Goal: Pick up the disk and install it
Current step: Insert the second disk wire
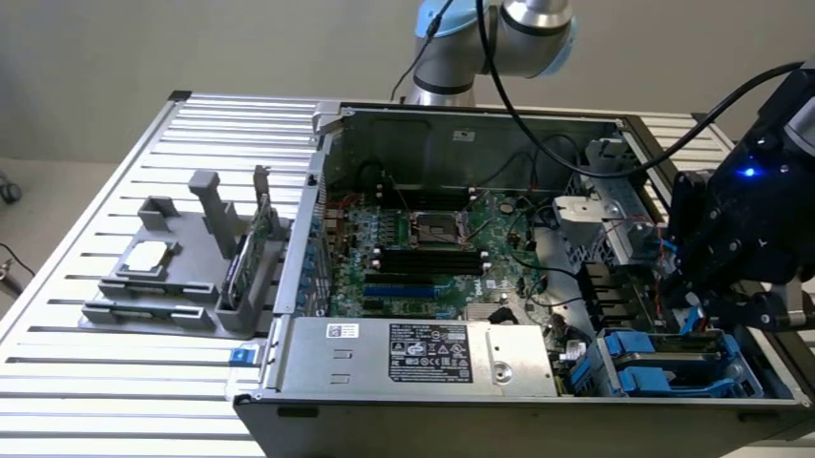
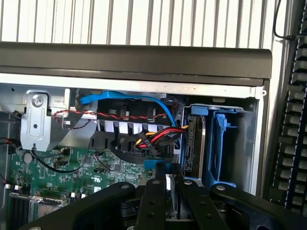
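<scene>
Down inside the open computer case, the gripper hangs just above the drive cage, on the side of the cage that faces the motherboard. Its two black fingers are drawn close together on a thin piece with a blue edge and a pale face. This appears to be the disk, seen edge-on and pinched between the pads, though little of it shows. It sits just beside the cage, not yet seated in a slot.

Within the cage a second drive stands on edge in the slot nearest the gripper. A bare blue caddy stands in the next slot over. A bundle of red, yellow and black power wires and a blue data cable run toward the cage from the motherboard side.

From the exterior view, the gripper hovers over the cage at the case's corner, next to the power supply. Well away from the cage, outside the case, a grey parts holder rests on the slatted table.
</scene>
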`<action>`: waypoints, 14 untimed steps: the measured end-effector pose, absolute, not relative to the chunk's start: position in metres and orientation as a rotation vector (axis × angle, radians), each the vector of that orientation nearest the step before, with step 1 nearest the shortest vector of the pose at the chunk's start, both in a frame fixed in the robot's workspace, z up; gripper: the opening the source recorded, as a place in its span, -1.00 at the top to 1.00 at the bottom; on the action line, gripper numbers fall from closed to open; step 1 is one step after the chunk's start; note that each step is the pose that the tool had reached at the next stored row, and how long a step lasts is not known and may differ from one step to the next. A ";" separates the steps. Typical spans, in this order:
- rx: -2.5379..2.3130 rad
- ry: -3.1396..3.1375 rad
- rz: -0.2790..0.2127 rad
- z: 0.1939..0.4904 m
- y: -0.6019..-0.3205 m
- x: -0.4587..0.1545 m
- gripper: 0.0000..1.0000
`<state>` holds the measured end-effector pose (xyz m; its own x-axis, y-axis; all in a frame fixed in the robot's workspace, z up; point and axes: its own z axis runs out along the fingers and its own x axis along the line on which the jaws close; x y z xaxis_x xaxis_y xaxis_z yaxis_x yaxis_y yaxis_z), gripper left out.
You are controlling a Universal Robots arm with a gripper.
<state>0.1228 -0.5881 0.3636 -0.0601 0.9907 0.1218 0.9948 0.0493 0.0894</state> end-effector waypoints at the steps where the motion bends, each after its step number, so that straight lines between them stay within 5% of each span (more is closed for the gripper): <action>1: -2.135 -2.256 -0.232 0.363 -0.588 0.123 0.67; 14: -2.142 -2.253 -0.231 0.358 -0.589 0.123 0.67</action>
<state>0.1228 -0.5890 0.3582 -0.0554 0.9913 0.1197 0.9949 0.0448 0.0899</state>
